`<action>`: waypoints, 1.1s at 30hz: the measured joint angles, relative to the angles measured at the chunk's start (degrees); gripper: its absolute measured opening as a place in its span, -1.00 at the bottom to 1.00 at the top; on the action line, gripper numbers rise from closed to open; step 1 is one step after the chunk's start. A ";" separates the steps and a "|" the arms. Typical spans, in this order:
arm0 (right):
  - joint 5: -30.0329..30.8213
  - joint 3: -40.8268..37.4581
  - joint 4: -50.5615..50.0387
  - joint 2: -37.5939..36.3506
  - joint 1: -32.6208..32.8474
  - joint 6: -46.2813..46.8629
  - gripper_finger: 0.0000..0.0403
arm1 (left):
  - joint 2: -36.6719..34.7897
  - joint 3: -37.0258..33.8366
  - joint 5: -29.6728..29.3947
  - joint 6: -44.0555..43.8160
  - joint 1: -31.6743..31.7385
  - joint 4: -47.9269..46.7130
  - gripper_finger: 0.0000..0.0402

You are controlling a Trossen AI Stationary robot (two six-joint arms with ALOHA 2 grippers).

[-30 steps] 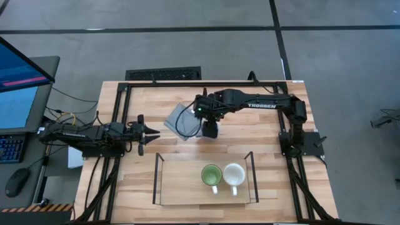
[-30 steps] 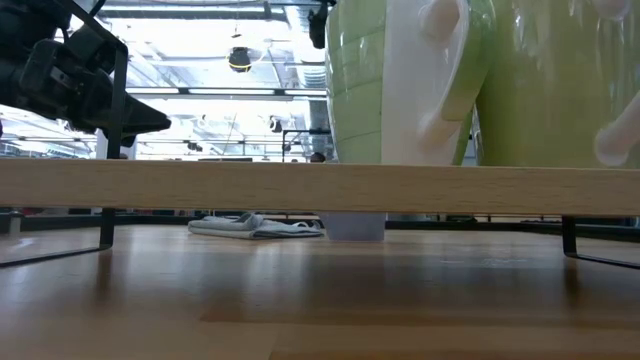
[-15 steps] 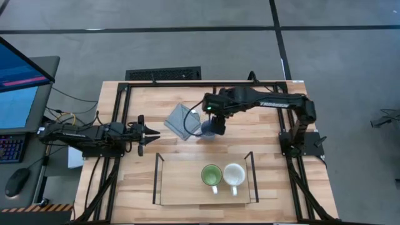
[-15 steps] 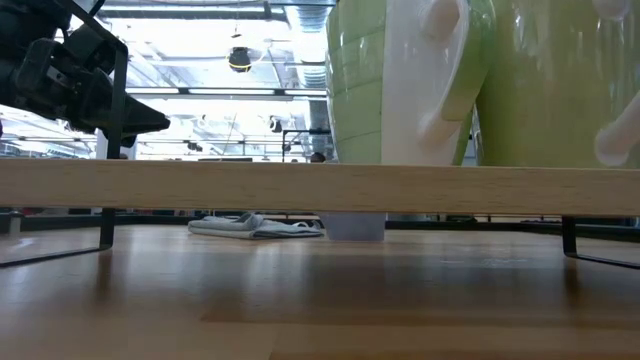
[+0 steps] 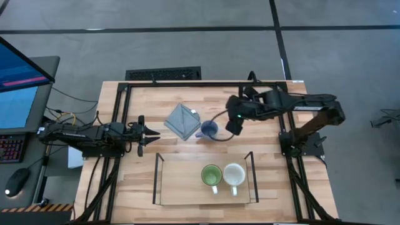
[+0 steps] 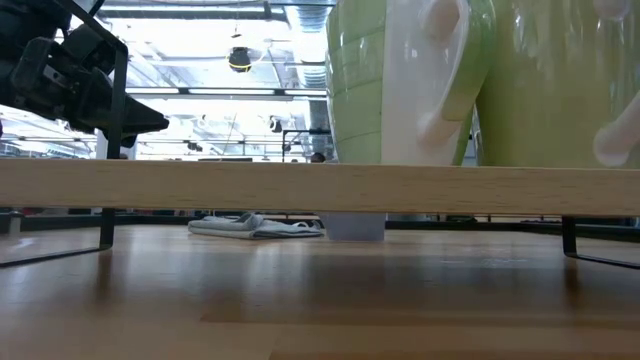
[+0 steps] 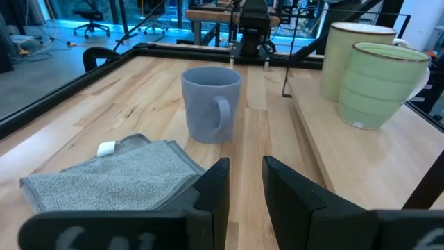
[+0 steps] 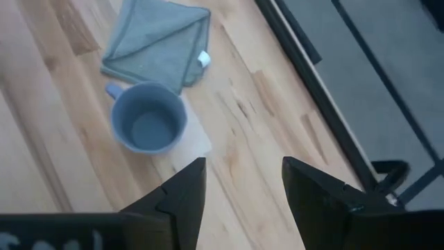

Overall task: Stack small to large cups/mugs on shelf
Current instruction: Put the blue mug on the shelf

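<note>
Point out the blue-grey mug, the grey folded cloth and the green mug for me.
blue-grey mug (image 7: 208, 104): left wrist view, on its outer wall.
grey folded cloth (image 5: 182, 121): high view, on the middle of its top fold.
green mug (image 5: 211, 175): high view, on its inside bottom.

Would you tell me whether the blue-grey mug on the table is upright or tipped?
Upright: the blue-grey mug stands on its base, its empty open mouth facing up.

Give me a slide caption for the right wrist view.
Open right end effector above the blue-grey mug, upright beside the grey folded cloth.
</note>
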 joint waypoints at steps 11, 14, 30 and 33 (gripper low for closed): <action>-2.26 -18.27 13.67 -5.19 -2.53 0.56 0.05 | -0.01 0.00 -0.02 0.00 0.01 0.00 -0.62; -4.65 -21.51 16.92 -4.13 -4.05 -0.15 0.05 | -0.01 0.00 -0.02 0.00 0.01 -0.01 -0.62; -20.69 -26.31 26.99 4.44 -7.50 -3.90 0.05 | -0.01 0.00 -0.04 0.14 0.01 -0.01 -0.62; -21.98 -26.34 27.25 6.33 -7.50 -4.03 0.05 | 0.00 0.00 -0.04 0.15 0.01 -0.01 -0.62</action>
